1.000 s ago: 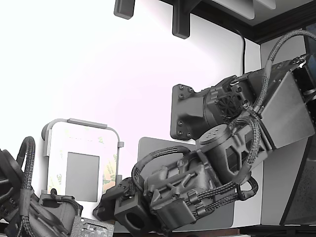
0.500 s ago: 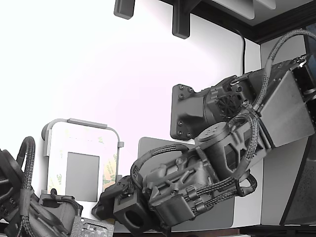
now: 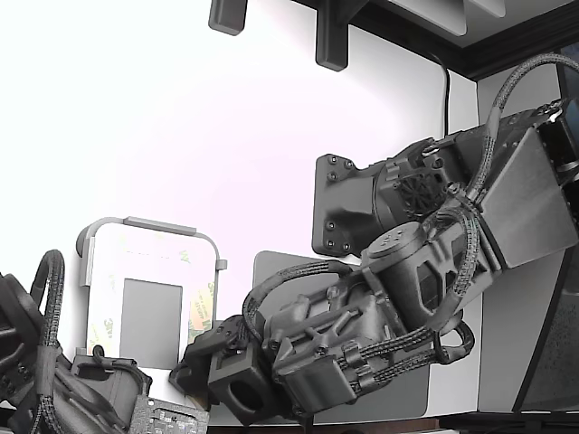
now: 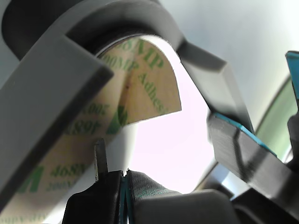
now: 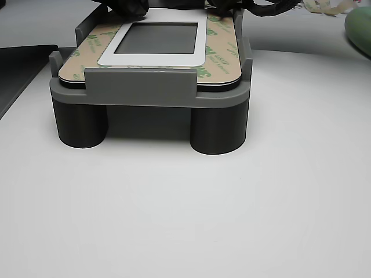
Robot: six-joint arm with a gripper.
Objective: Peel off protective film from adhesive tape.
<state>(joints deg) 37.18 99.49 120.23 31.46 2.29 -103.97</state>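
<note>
Fingers [image 4: 112, 179] closed, at curled-up protective film [image 4: 140, 88] corner; grey fixture [image 5: 151, 87] rim close alongside.

I see a grey fixture [image 5: 149, 87] on two round legs [image 5: 219, 128] standing on the white table [image 5: 185, 214]. It cradles a white panel [image 3: 149, 298] with a grey square [image 5: 157, 38] at its centre. A black cable [image 3: 445, 90] hangs at the wall; a greenish object [image 5: 359, 26], possibly a bowl, sits at the other view's right edge.
</note>
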